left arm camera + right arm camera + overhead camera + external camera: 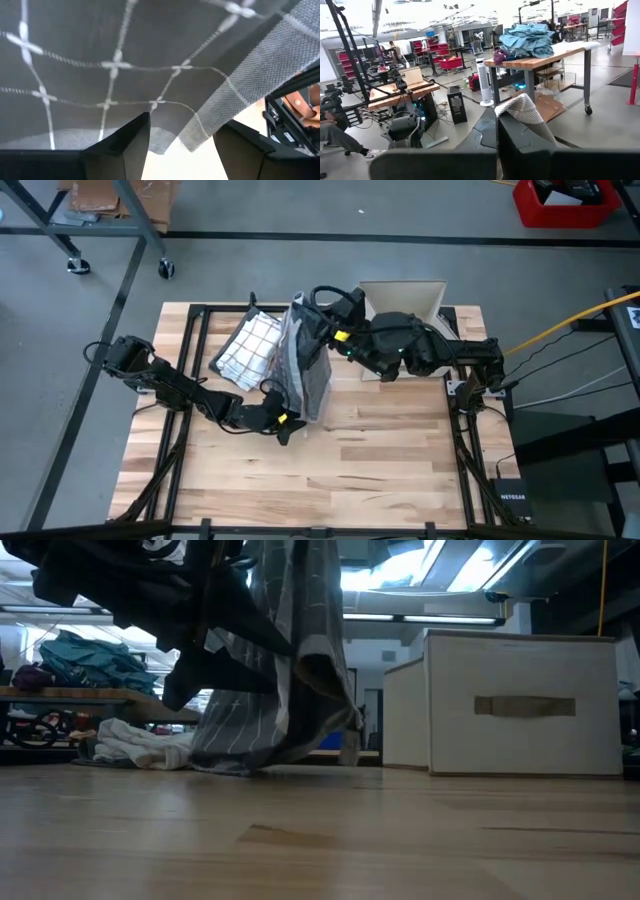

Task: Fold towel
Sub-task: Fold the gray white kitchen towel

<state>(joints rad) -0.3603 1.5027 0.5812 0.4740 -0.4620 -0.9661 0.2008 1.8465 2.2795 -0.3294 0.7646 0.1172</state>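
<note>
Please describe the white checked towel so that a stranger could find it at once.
Look at the wooden table, at its far left part. The white checked towel lies flat there, beside the grey towel that the right pincer holds up. It alone is white with a dark grid.

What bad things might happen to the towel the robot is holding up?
1. The right hand pinches only a small bit of the gray towel, so it might slip out and drop.
2. The left hand is open at the towel's lower edge; closing badly could miss or bunch it.
3. The hanging end may drag over the white checked cloth beside it.
</note>
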